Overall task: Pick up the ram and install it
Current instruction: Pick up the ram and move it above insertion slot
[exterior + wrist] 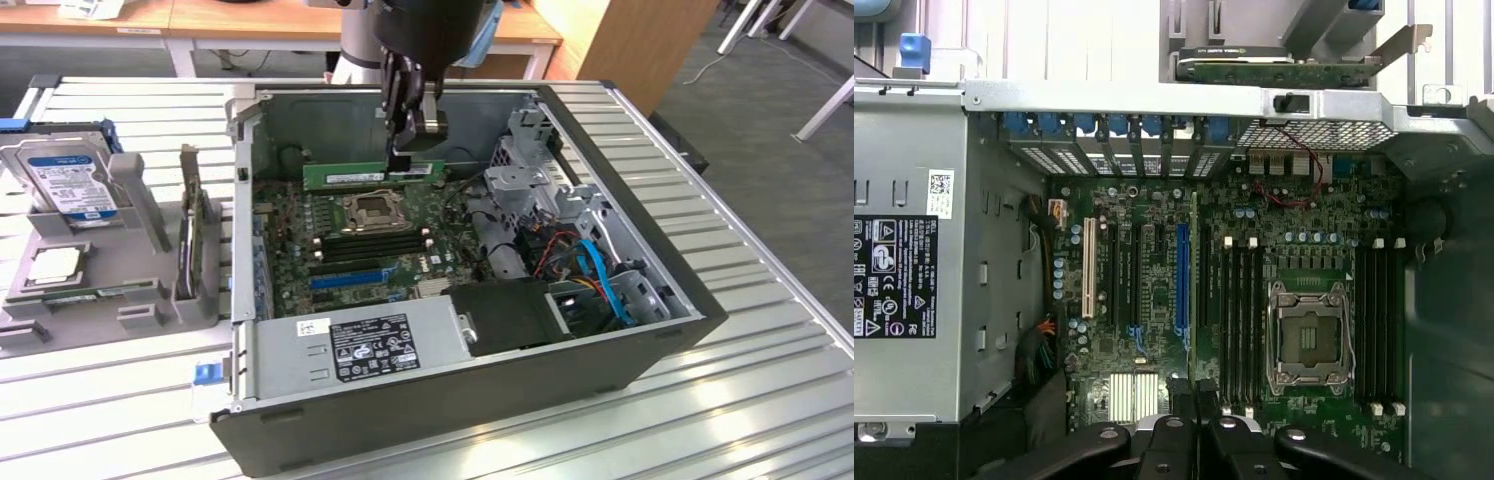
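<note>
My gripper (pixel 412 150) hangs inside the open computer case (pixel 667 300), shut on the ram (pixel 363 174). The ram is a long green stick, held level a little to the exterior view's right of its middle, above the motherboard (pixel 300 215) and just behind the processor socket (pixel 374 208). Black memory slots (pixel 367 242) lie below and in front of it. From the wrist, I see the ram edge-on as a thin green line (pixel 1193 290) running out from between my fingers (pixel 1176 430). It hangs over the board beside a bank of black slots (pixel 1239 310) next to the socket (pixel 1311 340).
A grey power supply (pixel 374 342) fills the case's front, with cables and a drive cage (pixel 534 190) on the exterior view's right. Outside the case, on the exterior view's left, a grey fixture (pixel 134 200) holds a silver hard drive (pixel 67 180) and a small processor chip (pixel 54 265).
</note>
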`<action>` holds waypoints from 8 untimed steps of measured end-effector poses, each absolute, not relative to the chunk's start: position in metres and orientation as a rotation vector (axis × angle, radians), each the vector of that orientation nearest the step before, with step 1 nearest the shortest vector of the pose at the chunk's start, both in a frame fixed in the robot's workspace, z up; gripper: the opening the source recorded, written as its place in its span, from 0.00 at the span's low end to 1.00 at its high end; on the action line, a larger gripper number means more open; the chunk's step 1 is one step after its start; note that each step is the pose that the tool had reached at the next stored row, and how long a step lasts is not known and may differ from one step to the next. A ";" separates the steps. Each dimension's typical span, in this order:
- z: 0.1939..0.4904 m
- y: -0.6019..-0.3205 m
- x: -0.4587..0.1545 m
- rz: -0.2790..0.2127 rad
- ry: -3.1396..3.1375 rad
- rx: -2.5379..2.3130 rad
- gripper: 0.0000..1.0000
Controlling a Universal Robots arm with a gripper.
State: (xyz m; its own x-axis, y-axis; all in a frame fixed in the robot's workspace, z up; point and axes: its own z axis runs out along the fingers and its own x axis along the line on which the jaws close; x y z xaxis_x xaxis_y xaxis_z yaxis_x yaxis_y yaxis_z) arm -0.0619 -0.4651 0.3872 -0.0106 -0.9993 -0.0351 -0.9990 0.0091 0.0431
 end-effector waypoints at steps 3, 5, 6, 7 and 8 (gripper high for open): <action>0.387 -0.463 -0.062 -0.087 -2.228 2.206 0.12; 0.387 -0.460 -0.062 -0.087 -2.228 2.206 0.12; 0.387 -0.459 -0.062 -0.087 -2.228 2.206 0.12; 0.387 -0.457 -0.062 -0.087 -2.228 2.206 0.12; 0.386 -0.455 -0.062 -0.087 -2.228 2.206 0.12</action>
